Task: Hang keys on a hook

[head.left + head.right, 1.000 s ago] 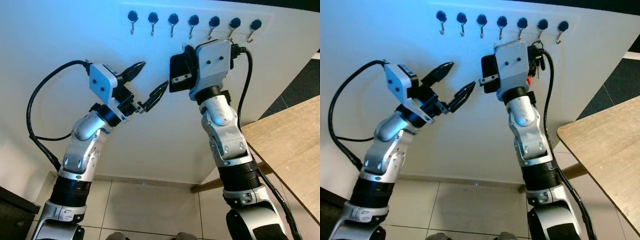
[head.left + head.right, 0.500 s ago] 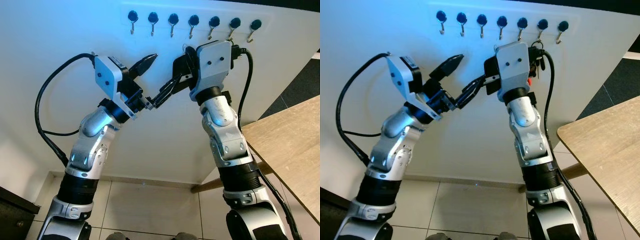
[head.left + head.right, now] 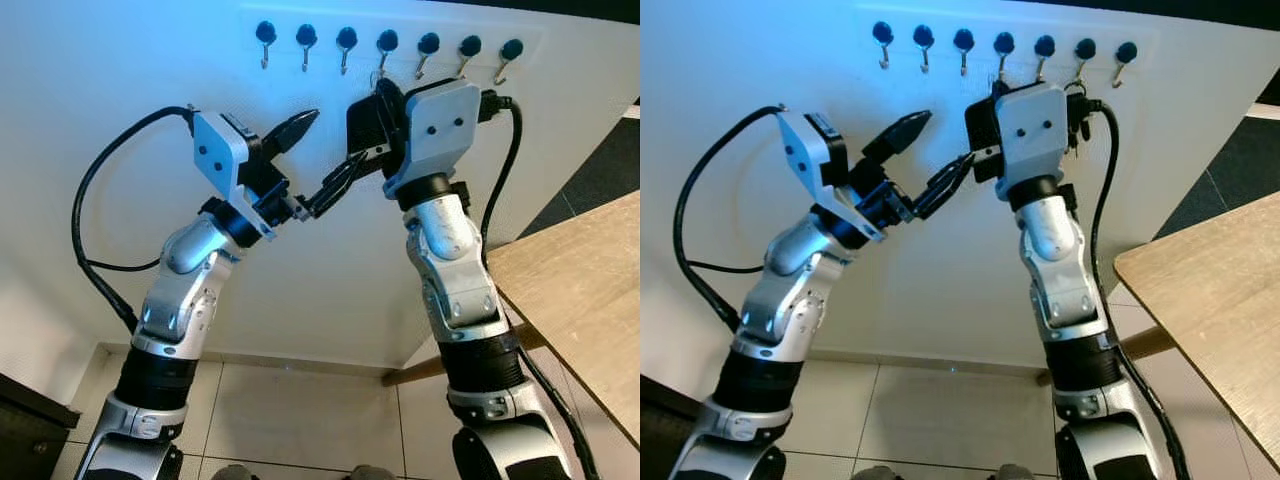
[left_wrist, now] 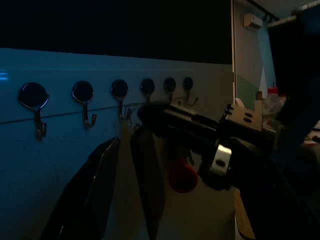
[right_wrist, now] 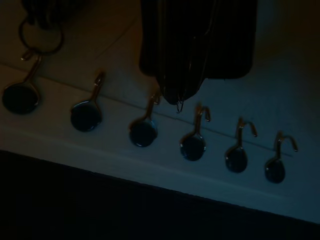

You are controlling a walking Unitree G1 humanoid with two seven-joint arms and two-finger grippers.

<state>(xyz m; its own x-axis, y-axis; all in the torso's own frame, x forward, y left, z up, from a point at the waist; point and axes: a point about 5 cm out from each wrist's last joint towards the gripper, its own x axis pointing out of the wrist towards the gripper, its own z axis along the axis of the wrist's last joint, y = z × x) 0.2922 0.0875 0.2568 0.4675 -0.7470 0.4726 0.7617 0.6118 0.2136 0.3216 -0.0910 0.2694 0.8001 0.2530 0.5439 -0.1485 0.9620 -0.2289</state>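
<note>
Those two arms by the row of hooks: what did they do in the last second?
The left gripper rose and swung in toward the right gripper, its open fingers now just beside it. The right arm edged up, bringing its fingertips under the hooks, near the fourth from the left. Nothing was visibly let go. The hook row and the wooden table stayed as they were.

A wooden table [image 3: 590, 290] stands by the white wall [image 3: 120, 90], above tiled floor [image 3: 300, 410].
</note>
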